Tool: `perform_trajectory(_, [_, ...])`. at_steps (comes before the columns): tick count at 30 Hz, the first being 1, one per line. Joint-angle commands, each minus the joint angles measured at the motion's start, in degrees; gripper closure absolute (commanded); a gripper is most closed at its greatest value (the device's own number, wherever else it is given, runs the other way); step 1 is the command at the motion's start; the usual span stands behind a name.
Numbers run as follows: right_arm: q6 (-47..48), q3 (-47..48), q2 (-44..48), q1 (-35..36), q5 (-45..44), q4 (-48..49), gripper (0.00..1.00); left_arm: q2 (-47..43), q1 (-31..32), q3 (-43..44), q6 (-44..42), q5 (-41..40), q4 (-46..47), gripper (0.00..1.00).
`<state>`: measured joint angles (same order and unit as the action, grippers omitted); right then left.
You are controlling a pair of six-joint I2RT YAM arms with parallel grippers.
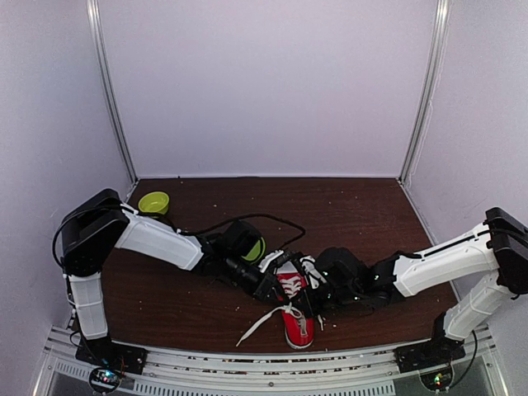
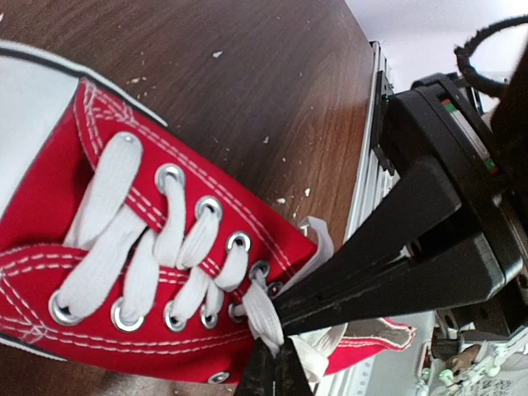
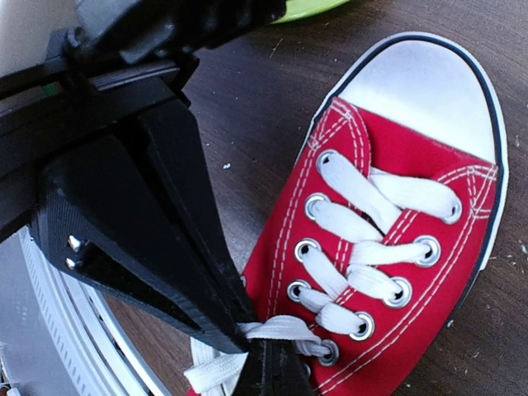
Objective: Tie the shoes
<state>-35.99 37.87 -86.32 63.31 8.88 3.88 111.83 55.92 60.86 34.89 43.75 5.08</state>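
Observation:
The red shoe (image 1: 298,328) with a white toe cap lies near the table's front edge between both arms, its toe pointing away. My left gripper (image 1: 276,289) sits over its left side. In the left wrist view this gripper (image 2: 279,365) is shut on a white lace (image 2: 260,318) beside the top eyelets of the shoe (image 2: 49,190). My right gripper (image 1: 318,304) meets it from the right. In the right wrist view the right gripper (image 3: 276,371) is shut on a lace (image 3: 289,328) of the shoe (image 3: 412,157). The two grippers' tips nearly touch.
A green bowl (image 1: 154,202) stands at the back left of the brown table (image 1: 363,223). Another green round thing (image 1: 256,249) lies just behind the left wrist. A loose lace end (image 1: 256,327) trails toward the metal rail (image 1: 247,363) along the front edge.

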Motion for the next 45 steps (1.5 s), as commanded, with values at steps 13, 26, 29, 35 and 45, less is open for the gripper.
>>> perform_trajectory(13, [1.03,-2.18,10.37,0.21,-5.95,-6.8,0.91,-4.28,0.15,-3.18,1.15,-5.13,5.13,1.0])
perform_trajectory(26, [1.6,-1.83,9.21,4.55,-3.52,-5.98,0.71,-4.67,0.07,-3.91,1.89,-5.07,6.24,1.0])
perform_trajectory(29, [1.85,-0.75,7.23,4.95,-3.36,-5.52,0.71,-4.69,0.07,-3.91,1.93,-5.01,6.22,1.0])
perform_trajectory(35, [2.41,0.46,4.49,5.26,-4.01,-5.92,0.83,-4.78,0.07,-4.01,1.86,-5.07,6.28,1.0])
perform_trajectory(45, [0.8,0.39,10.32,5.05,-13.77,-14.43,1.0,-6.71,-1.34,-6.19,0.9,-5.12,6.44,1.0])
